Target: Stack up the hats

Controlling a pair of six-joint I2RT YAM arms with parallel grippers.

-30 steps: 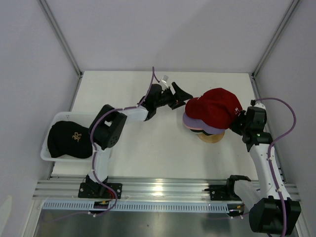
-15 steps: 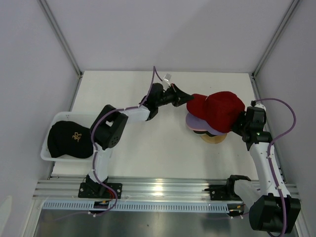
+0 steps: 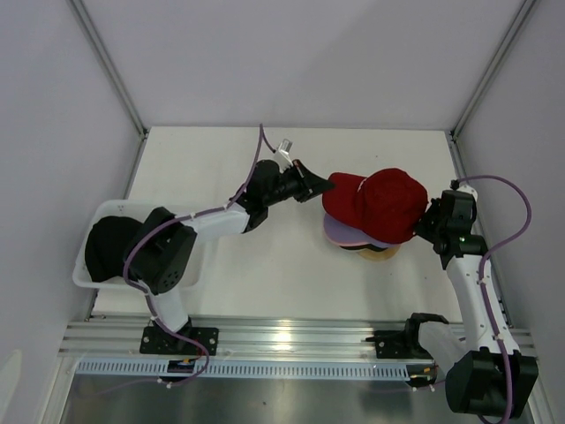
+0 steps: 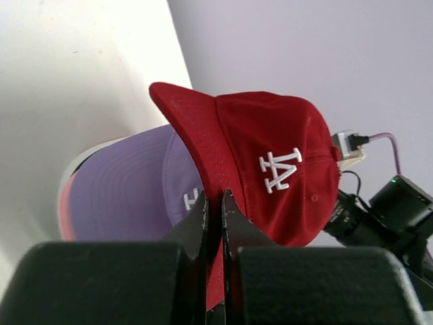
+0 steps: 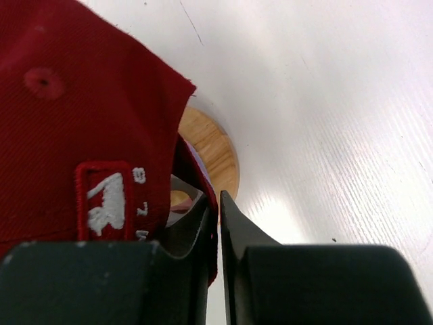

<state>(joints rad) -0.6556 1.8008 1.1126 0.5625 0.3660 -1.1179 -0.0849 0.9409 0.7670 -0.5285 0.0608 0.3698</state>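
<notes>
Left claw [image 3: 320,185] is pinching the brim of the red cap [image 3: 384,203], fingers closed tight on the fabric. Red cap, bearing a white embroidered logo, is lying on top of the stack, directly over the lavender cap [image 3: 338,231]. Pink cap [image 4: 64,203] is showing only a brim edge beneath. Stack is sitting on the wooden stand [image 3: 381,254] on the white table [image 3: 265,265]. Right claw [image 3: 425,221] is clamping the red cap's rear edge.

Bright, even overhead light with soft shadows. Glare streaks the metal rail [image 3: 282,334] (also the white desk [image 5: 291,196]). Up close, the left hand [image 4: 216,198] is dark and blurred.
</notes>
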